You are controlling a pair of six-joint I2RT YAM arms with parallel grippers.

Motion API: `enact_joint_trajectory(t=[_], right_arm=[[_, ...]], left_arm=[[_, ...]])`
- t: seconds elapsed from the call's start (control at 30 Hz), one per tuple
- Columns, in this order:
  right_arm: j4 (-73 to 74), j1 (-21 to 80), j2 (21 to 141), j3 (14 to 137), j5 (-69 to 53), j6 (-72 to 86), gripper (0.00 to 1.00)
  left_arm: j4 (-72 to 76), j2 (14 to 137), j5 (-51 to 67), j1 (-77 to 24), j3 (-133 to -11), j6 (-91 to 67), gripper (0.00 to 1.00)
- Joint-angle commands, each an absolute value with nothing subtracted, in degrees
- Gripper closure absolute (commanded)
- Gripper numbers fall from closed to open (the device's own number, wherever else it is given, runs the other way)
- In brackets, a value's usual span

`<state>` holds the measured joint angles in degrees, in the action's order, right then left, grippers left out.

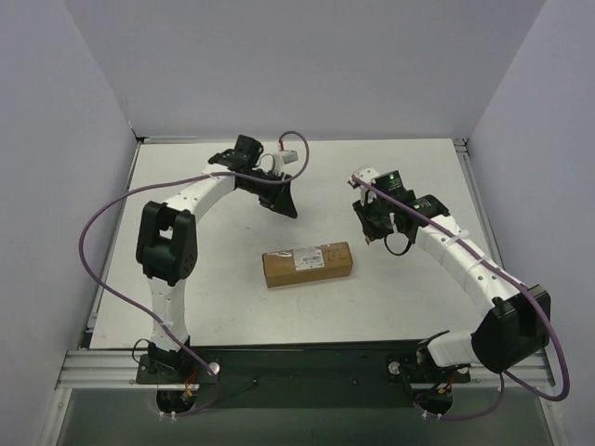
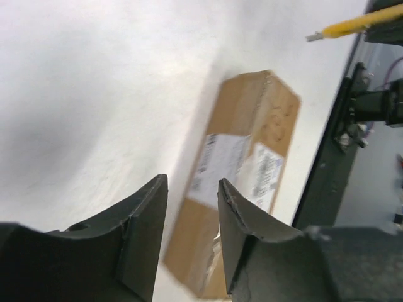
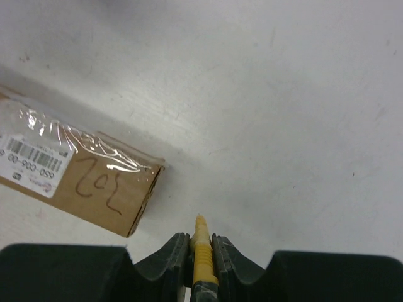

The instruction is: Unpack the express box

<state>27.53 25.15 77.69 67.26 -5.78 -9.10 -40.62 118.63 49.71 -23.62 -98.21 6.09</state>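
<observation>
The express box (image 1: 308, 264) lies flat on the white tabletop (image 1: 214, 307), closed, between the two claws and touching neither. Its white shipping label and clear tape face up, and a handwritten mark sits on the bare brown card near one end.

The left claw (image 1: 282, 199) hangs above the tabletop with its two dark fingers (image 2: 141, 220) spread and nothing between them. In its wrist view the express box (image 2: 239, 170) shows beyond and below the left claw (image 2: 192, 185), partly through the gap between the fingers and slightly blurred.

The right claw (image 1: 374, 229) is pressed together on a yellow utility knife (image 3: 201, 251), pinching its slim body so that the pale tip juts out ahead of the fingers. From the right claw (image 3: 200, 238), the express box (image 3: 82, 176) lies ahead and to the left. Its nearest corner is close to the knife tip but apart from it, with bare tabletop between them. The yellow utility knife (image 2: 352, 24) also shows at the far corner of the left wrist view, beyond the box.
</observation>
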Motion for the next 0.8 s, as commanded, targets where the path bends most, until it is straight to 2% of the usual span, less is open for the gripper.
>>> enact_joint_trajectory(t=[0.0, 0.03, 0.13, 0.17, 0.2, 0.3, 0.4, 0.6, 0.77], right_arm=[[24.0, 24.1, 78.0, 64.0, -5.1, -14.2, 1.0], [23.3, 23.9, 78.4, 64.4, -4.7, -14.6, 1.0], [21.6, 23.1, 81.8, 68.2, -5.0, -15.8, 1.0], [21.4, 23.0, 84.3, 69.3, -6.1, -15.9, 1.0], [21.1, 22.9, 85.5, 70.6, -6.9, -16.1, 1.0], [18.4, 22.9, 90.1, 73.6, -9.3, -16.1, 1.0], [16.9, 23.0, 94.3, 76.0, -12.7, -16.0, 1.0], [16.9, 23.1, 96.2, 76.2, -16.0, -16.7, 1.0], [19.9, 23.3, 92.6, 71.9, -20.5, -17.5, 1.0]], left_arm=[[-48.8, 115.4, 48.3, -13.7, -97.7, 16.2, 0.61], [-50.7, 114.0, 49.7, -11.4, -96.8, 18.7, 0.72], [-66.2, 112.8, 53.5, -9.8, -96.2, 34.1, 0.9], [-70.7, 112.6, 54.0, -10.4, -95.7, 38.5, 1.0], [-78.5, 112.2, 54.2, -10.9, -94.6, 47.1, 1.0], [-86.8, 109.3, 51.3, -14.9, -88.1, 60.6, 1.0], [-84.4, 105.0, 46.3, -20.6, -80.0, 65.5, 1.0], [-75.5, 101.5, 45.5, -28.8, -76.4, 64.3, 1.0], [-66.3, 104.7, 43.3, -28.6, -78.1, 55.5, 0.99]])
